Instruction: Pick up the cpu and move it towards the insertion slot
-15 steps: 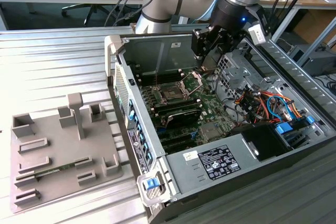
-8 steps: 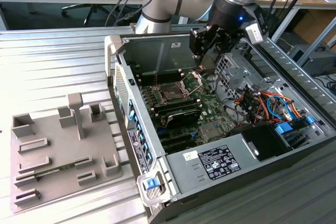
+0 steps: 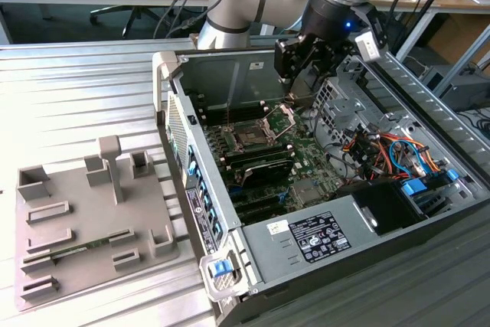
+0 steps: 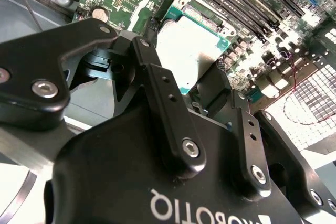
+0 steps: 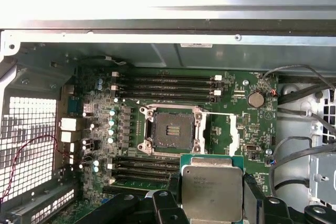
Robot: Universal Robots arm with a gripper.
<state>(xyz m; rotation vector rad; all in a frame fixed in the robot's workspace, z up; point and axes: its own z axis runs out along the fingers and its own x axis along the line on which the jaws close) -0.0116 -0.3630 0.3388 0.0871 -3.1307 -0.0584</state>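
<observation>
My gripper [image 3: 305,91] hangs inside the open computer case, above the far side of the motherboard. It is shut on the cpu [image 5: 211,186], a flat square chip with a pale metal top and green edge, held level between the two black fingers [image 5: 249,199]. In the second wrist view the cpu [image 4: 190,45] sits between the finger links of my gripper [image 4: 189,74]. The insertion slot [image 5: 170,130], a square socket with a dark centre and silver frame, lies open on the green board just beyond the chip. In the exterior view the insertion slot [image 3: 253,137] is toward the view's left of my gripper and lower.
Long black memory slots [image 5: 165,85] flank the socket on both sides. The case walls [image 3: 230,74], a drive cage with coloured cables [image 3: 390,151] and the power supply [image 3: 321,235] surround the board. A grey plastic tray [image 3: 84,220] holding a green memory stick [image 3: 69,254] lies outside the case.
</observation>
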